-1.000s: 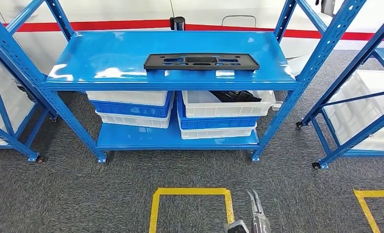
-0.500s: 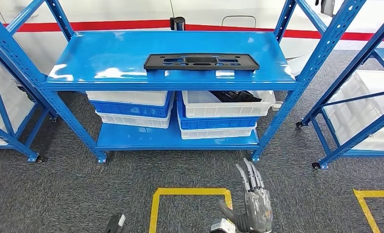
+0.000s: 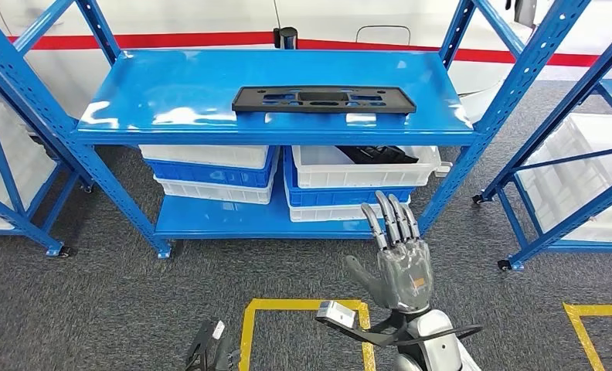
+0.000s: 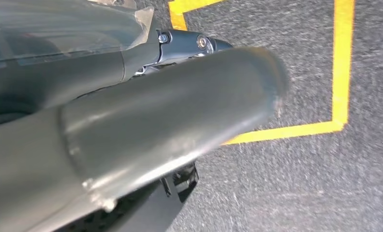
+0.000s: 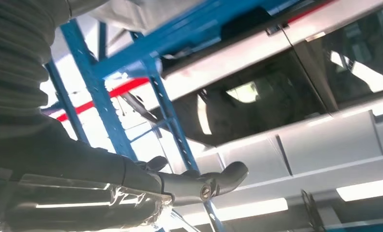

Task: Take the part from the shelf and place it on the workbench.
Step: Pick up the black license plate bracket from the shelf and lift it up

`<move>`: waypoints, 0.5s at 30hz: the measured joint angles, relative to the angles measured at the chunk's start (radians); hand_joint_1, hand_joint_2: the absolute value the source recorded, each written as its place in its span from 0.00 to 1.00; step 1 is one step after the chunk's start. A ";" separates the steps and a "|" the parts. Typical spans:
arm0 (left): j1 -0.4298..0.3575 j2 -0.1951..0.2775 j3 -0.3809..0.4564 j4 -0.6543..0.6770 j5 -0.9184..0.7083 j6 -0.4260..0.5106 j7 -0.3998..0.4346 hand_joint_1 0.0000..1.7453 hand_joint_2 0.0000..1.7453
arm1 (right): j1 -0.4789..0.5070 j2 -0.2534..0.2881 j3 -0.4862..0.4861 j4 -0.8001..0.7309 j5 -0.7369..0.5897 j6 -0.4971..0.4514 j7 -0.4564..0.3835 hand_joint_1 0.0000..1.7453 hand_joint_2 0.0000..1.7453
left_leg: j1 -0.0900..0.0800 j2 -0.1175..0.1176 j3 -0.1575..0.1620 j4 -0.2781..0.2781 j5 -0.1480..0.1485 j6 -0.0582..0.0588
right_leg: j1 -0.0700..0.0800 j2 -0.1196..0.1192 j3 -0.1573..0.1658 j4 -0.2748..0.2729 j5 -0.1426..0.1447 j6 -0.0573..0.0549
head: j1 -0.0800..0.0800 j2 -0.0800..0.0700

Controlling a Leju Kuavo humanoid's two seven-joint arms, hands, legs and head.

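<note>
The part (image 3: 321, 99) is a flat black plate with cut-outs, lying near the front edge of the blue shelf's top board (image 3: 171, 85). My right hand (image 3: 396, 259) is raised over the carpet in front of the shelf. Its fingers are straight and apart, it holds nothing, and it is well below and short of the part. The right wrist view shows this hand (image 5: 180, 183) against blue shelf posts. My left hand (image 3: 210, 352) shows low at the bottom edge, over the floor. In the left wrist view its thick grey thumb (image 4: 170, 111) is stretched out and holds nothing.
White and blue crates (image 3: 210, 174) are stacked on the lower board, and the right white crate (image 3: 361, 170) holds dark parts. More blue racks stand at the left (image 3: 9, 154) and right (image 3: 566, 154). Yellow tape (image 3: 303, 307) marks a square on the grey carpet.
My right hand has risen from the bottom edge up toward the shelf with its fingers spread. My left hand has come into view at the bottom.
</note>
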 joint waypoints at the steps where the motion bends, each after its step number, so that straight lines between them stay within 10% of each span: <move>1: -0.004 -0.004 -0.001 0.000 -0.002 -0.004 0.000 0.00 0.00 | -0.021 -0.006 0.016 0.006 0.013 0.004 0.021 0.00 1.00 | -0.001 0.000 0.002 -0.003 0.001 0.002 | 0.000 0.002 -0.035 0.066 -0.023 -0.007 | 0.001 0.000; 4: -0.010 -0.016 -0.002 0.000 -0.007 -0.013 0.000 0.00 0.00 | -0.074 -0.024 0.063 0.029 0.051 0.012 0.084 0.00 1.00 | -0.003 -0.007 0.003 -0.003 -0.005 0.000 | 0.001 0.008 -0.131 0.215 -0.051 -0.005 | 0.002 0.000; 8: -0.021 -0.033 -0.003 0.000 -0.016 -0.026 0.000 0.00 0.00 | -0.163 -0.037 0.122 0.069 0.105 0.026 0.165 0.00 1.00 | 0.000 -0.017 0.010 0.017 -0.031 -0.028 | -0.008 0.011 -0.064 0.014 0.063 0.026 | 0.004 0.000; 15: -0.059 -0.060 -0.009 -0.006 -0.033 -0.056 0.001 0.00 0.00 | -0.314 -0.044 0.185 0.147 0.207 0.050 0.290 0.00 1.00 | 0.006 -0.010 -0.032 0.101 -0.074 -0.056 | -0.002 0.020 -0.032 -0.020 0.048 -0.038 | -0.006 0.000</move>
